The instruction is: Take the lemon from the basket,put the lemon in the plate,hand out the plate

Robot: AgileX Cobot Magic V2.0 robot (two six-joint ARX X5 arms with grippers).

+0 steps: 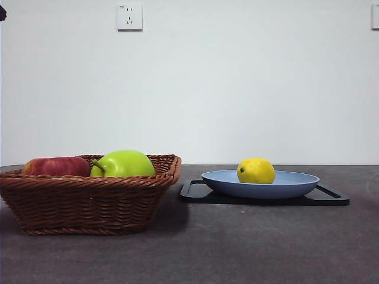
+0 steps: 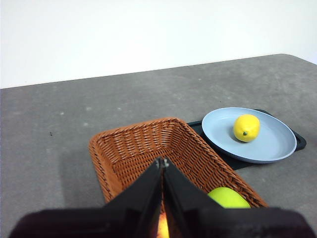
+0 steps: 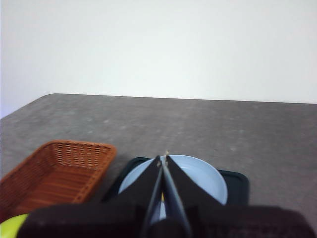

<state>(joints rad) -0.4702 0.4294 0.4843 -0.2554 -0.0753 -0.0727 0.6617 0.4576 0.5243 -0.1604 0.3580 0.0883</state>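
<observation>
The lemon [image 1: 256, 171] lies in the blue-grey plate [image 1: 296, 184], left of its middle; the left wrist view shows the lemon [image 2: 246, 127] resting in the plate [image 2: 270, 144] too. The wicker basket [image 1: 89, 198] stands at the left. My left gripper [image 2: 162, 162] is shut and empty, high above the basket [image 2: 133, 148]. My right gripper [image 3: 163, 157] is shut and empty, high above the plate [image 3: 198, 173], whose middle its jaws hide. In the front view only a black tip [image 1: 2, 12] shows at the top left corner.
A red apple [image 1: 56, 166] and a yellow-green pear-like fruit [image 1: 124, 164] lie in the basket. The plate sits on a flat black tray [image 1: 331, 198]. A wall socket [image 1: 129, 16] is on the white wall behind.
</observation>
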